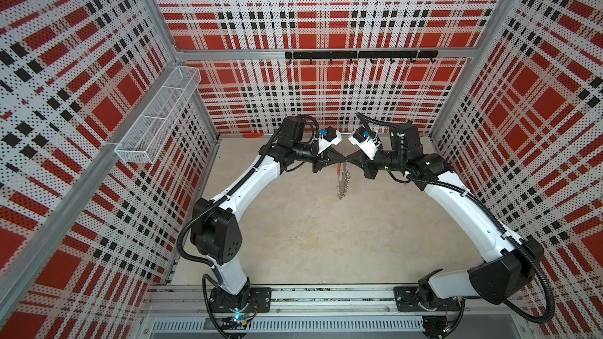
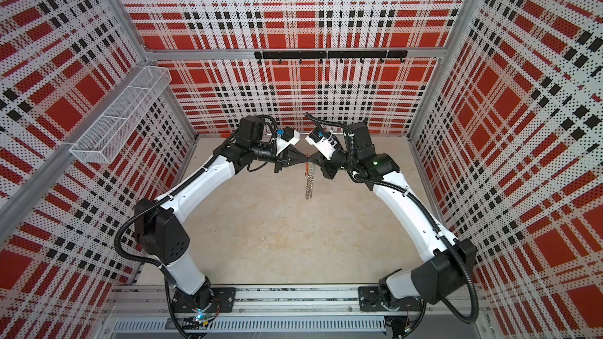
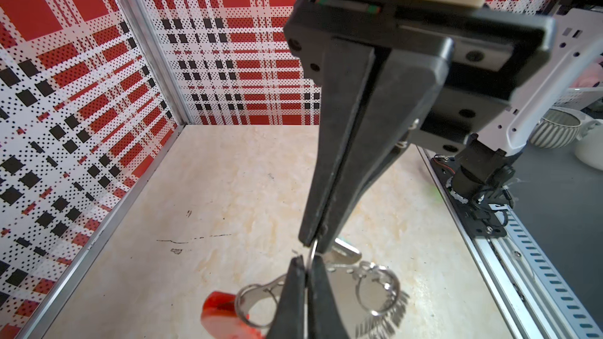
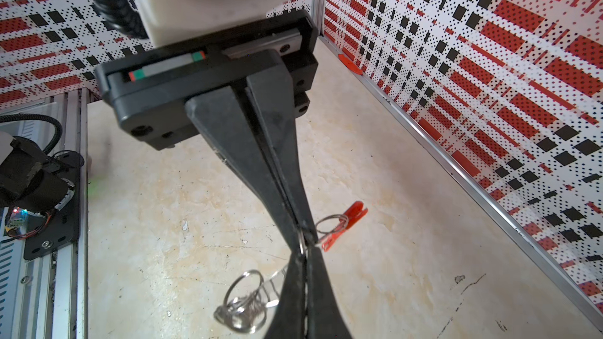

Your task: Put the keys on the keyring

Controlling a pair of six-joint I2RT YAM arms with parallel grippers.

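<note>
Beneath left gripper (image 1: 344,160), red-sectioned keyring (image 1: 342,185)

Top pair: overhead, steeply down, distant, whole cell. Wrist pair: close, mutually facing, sharing red-sectioned silver wire keyring (image 3: 222,311) (image 4: 347,218).

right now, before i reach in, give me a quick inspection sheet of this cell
surface: pale marbled table, black scuff marks
job's things: keyring hangs off the table between both grippers, red section near its top; keys not told apart from the metal loops
clutter: small orange piece at the back wall's foot
grippers: left gripper and right gripper shut tip to tip on the keyring's thin wire
cables: black conduit along both arms, clear of the tips
surroundings: plaid perforated walls, wire basket, hook rail
</note>
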